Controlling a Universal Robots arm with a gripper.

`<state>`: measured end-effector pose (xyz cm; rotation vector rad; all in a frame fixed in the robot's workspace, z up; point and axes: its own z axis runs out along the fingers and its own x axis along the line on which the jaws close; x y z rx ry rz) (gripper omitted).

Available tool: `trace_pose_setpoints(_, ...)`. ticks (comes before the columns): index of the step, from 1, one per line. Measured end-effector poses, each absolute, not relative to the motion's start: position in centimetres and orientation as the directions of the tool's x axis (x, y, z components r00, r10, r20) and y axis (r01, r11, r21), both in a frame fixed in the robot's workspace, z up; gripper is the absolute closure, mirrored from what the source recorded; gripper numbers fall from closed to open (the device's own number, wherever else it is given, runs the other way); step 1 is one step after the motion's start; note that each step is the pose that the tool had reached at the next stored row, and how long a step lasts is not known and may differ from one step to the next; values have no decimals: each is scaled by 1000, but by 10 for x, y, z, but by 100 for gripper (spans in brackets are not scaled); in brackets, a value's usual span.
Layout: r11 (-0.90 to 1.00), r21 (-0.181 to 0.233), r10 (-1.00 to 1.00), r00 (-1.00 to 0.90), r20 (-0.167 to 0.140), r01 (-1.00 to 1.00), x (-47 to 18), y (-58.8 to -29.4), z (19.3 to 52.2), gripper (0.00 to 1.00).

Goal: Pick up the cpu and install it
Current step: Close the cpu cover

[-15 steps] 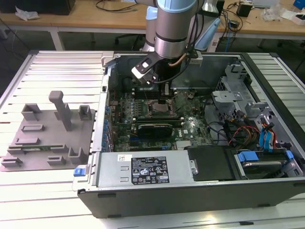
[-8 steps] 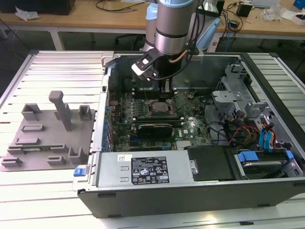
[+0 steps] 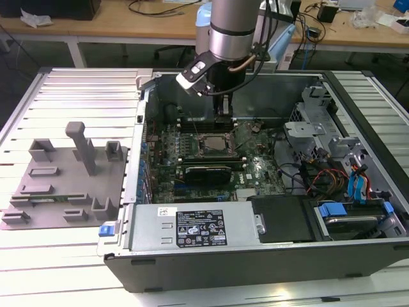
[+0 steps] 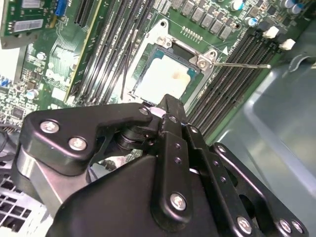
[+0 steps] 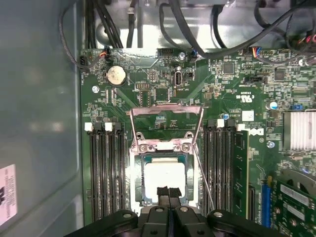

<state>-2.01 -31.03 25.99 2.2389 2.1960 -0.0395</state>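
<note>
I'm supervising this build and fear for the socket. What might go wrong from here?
1. The gripper hangs with its tips at the edge of the cpu, which lies in the socket; a sideways drag might skew it.
2. The load plate is flipped open and the thin lever sticks out beside the socket; either might snag the gripper.

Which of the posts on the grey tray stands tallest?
The post with the wide head, near the middle of the grey tray; it rises well above the short blocks around it.
</note>
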Motion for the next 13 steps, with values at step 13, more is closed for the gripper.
trace_pose_setpoints(13,-19,-12,1000,19,-21,1000,-13,-310,288,89)
